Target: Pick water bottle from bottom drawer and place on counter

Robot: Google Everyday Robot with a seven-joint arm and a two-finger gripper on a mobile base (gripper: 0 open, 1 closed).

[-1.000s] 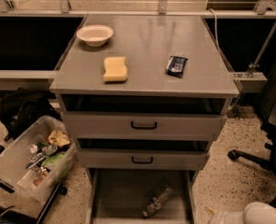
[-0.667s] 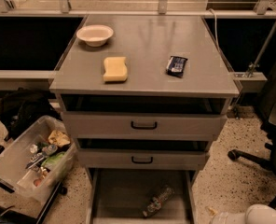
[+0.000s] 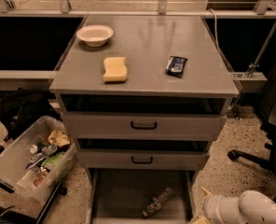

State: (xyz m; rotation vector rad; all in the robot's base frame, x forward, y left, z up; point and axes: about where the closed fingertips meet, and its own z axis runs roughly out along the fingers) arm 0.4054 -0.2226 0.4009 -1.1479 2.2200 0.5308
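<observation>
The water bottle [image 3: 157, 201], small and clear, lies on its side on the flat grey floor of the open bottom drawer [image 3: 119, 195], right of the middle. The counter [image 3: 142, 45] is the wide grey top of the cabinet. My white arm [image 3: 243, 209] shows, at the bottom right corner beside the drawer. The gripper's pale yellow fingertips show just right of the drawer.
On the counter stand a white bowl [image 3: 95, 34], a yellow sponge [image 3: 115, 69] and a dark snack packet [image 3: 176, 66]. Two shallower drawers with black handles [image 3: 143, 125] are partly open above the bottom one. A clear bin of clutter [image 3: 33, 157] sits at the left; an office chair base [image 3: 250, 157] at the right.
My white arm at the bottom right has shifted slightly left. The bottle and the things on the counter have not moved.
</observation>
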